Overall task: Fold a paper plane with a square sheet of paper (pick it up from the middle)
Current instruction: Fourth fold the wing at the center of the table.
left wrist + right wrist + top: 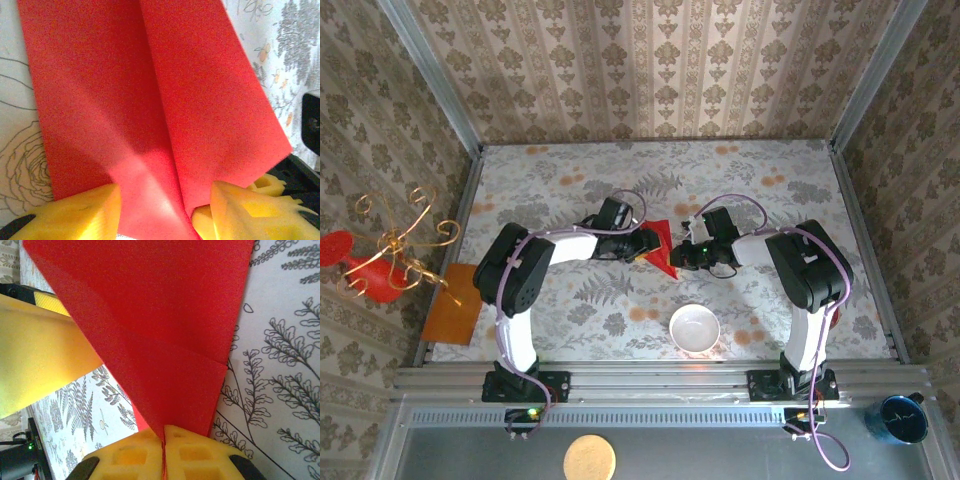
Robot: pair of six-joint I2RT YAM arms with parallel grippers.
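Observation:
The square sheet of paper (663, 246) is bright red and folded, with a centre crease (160, 100) and overlapping flaps (165, 340); from above it narrows to a point. It is on the table between the two grippers at mid-table. My right gripper (682, 256) grips its lower edge, yellow pads pressed together on the paper (164, 440). My left gripper (644, 243) is at the paper's left side, its yellow fingers (80, 212) standing apart with the creased paper running between them (165, 215). One left finger (40, 355) shows behind the paper in the right wrist view.
A white bowl (694, 327) sits near the front edge, between the arm bases. An orange-brown board (453, 303) lies at the table's left edge beside a red ornament with gold wire curls (380, 262). Patterned walls enclose the table on three sides.

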